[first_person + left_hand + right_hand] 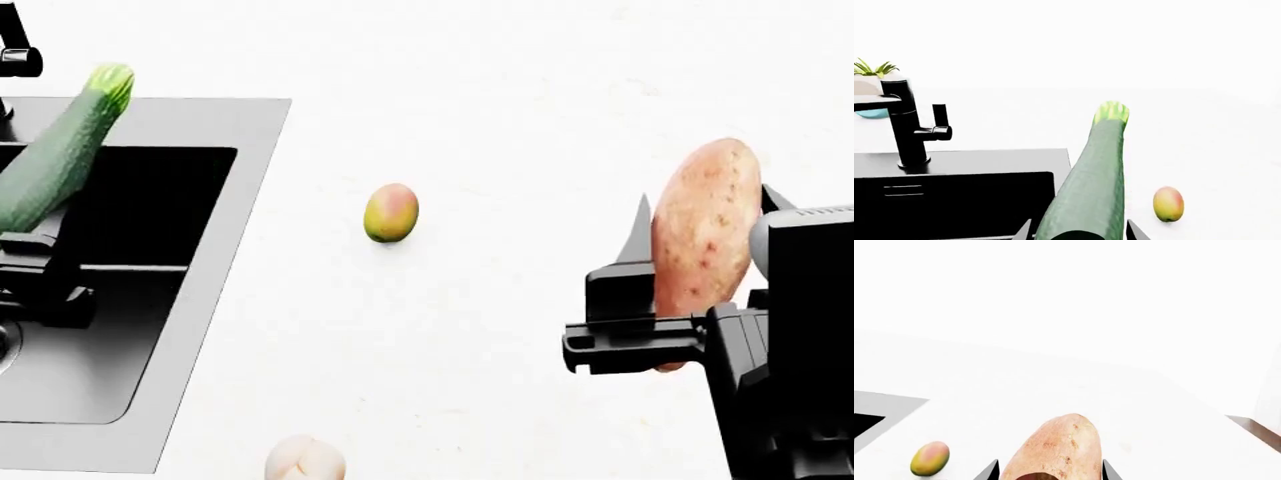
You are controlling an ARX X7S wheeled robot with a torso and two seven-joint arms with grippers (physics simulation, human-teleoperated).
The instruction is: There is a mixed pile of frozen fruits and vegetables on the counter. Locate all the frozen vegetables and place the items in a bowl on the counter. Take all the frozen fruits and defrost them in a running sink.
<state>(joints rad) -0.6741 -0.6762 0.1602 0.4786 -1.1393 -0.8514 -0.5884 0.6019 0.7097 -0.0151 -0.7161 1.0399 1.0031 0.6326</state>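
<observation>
My left gripper (34, 245) is shut on the dark green zucchini (60, 150), holding it over the black sink (254, 180); in the left wrist view the zucchini (1091, 180) runs out from between the fingers. My right gripper (667, 290) is shut on the orange-pink sweet potato (705, 215), held above the white counter (534, 120); it also shows in the right wrist view (1054, 450). The small yellow-green mango (390, 212) lies on the counter between the arms and shows in both wrist views (1168, 203) (929, 458). The cream-white lobed ball (304, 460) lies near the front edge. The bowl is partly in view beyond the faucet.
A black faucet (907, 130) stands behind the sink. A small green plant (874, 68) and the light-blue bowl sit beyond the faucet. A chrome drain (7, 345) shows at the sink's left.
</observation>
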